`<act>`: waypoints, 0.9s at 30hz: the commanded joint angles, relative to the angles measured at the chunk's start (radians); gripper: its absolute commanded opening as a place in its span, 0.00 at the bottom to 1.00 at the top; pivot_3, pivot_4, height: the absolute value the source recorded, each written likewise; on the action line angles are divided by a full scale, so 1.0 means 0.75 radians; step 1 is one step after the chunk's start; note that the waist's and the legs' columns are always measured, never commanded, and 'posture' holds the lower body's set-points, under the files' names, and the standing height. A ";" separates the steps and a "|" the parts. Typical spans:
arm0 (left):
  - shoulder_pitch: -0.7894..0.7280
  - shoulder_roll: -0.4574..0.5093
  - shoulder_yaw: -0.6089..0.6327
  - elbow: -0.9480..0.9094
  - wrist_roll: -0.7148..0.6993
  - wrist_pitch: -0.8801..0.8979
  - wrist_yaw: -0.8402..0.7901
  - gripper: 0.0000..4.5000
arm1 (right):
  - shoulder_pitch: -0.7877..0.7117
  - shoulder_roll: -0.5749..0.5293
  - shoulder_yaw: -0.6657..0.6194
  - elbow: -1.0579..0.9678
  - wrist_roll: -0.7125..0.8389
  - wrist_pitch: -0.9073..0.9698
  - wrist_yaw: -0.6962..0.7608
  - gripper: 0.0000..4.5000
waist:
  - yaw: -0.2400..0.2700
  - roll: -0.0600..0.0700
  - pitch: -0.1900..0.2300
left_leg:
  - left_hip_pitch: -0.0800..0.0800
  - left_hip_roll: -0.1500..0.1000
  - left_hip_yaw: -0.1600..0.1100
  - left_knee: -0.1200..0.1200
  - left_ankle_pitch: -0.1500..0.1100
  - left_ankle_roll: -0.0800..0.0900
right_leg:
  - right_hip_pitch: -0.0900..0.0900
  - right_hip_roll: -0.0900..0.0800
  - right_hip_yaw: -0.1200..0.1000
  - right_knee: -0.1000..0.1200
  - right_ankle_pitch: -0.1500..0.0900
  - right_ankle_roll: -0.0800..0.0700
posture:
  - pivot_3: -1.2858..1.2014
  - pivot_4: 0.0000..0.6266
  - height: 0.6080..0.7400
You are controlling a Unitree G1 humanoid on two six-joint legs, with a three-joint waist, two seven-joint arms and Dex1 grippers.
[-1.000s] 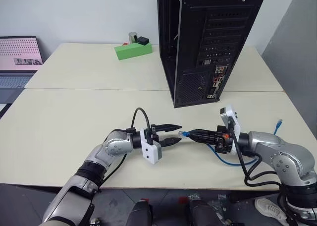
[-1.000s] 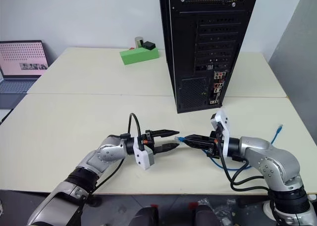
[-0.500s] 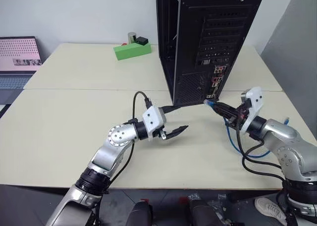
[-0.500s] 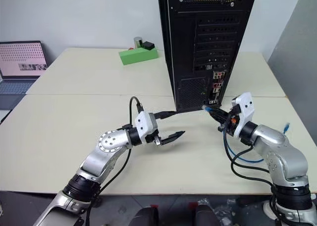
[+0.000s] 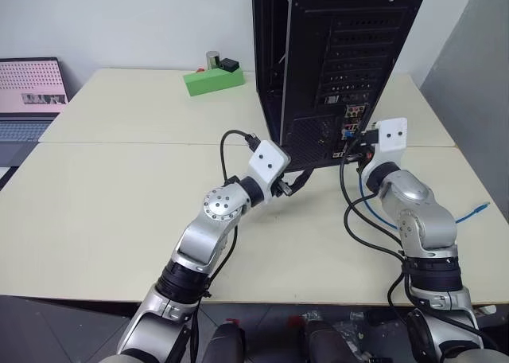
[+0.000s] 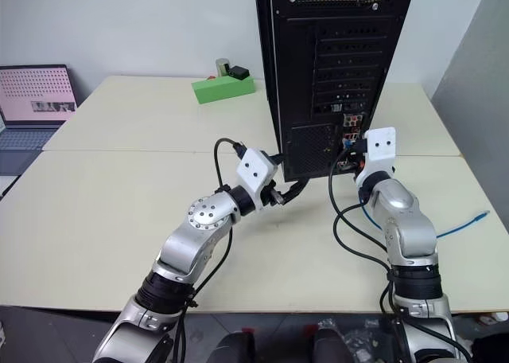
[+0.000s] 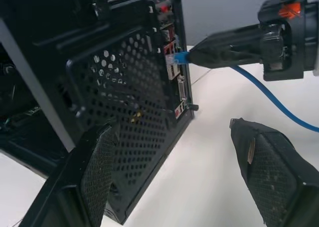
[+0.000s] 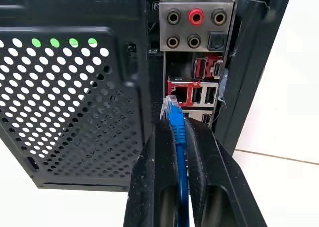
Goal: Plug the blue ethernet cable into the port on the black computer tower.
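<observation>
Pinched in our right tool (image 8: 180,137), the blue ethernet cable (image 8: 175,118) plug meets the black computer tower (image 5: 334,68) ports, our left tool (image 7: 174,172) spread empty nearby.

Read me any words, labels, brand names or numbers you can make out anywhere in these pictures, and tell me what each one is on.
No text can be read.
Laptop screen: rows of small marks, too small to read.
Tower rear panel: coloured ports, no legible labels.
Green box: no visible lettering.
</observation>
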 commanded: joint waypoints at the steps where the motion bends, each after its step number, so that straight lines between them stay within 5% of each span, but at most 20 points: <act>1: -0.033 -0.043 0.010 -0.019 0.030 -0.016 0.022 0.83 | -0.036 0.004 -0.029 -0.069 -0.027 0.030 -0.050 0.00 | 0.000 0.000 0.000 | 0.000 0.000 0.000 0.000 0.000 0.000 | 0.000 0.000 0.000 0.000 0.000 0.000 | 0.52 0.24 1.00; 27: -0.045 -0.096 0.015 0.014 0.100 -0.035 -0.014 0.83 | -0.079 0.027 -0.044 -0.080 -0.041 0.064 -0.046 0.00 | -0.002 0.000 0.000 | 0.000 0.000 0.000 0.000 0.000 0.000 | 0.000 0.000 0.000 0.000 0.000 0.000 | 0.52 0.24 1.00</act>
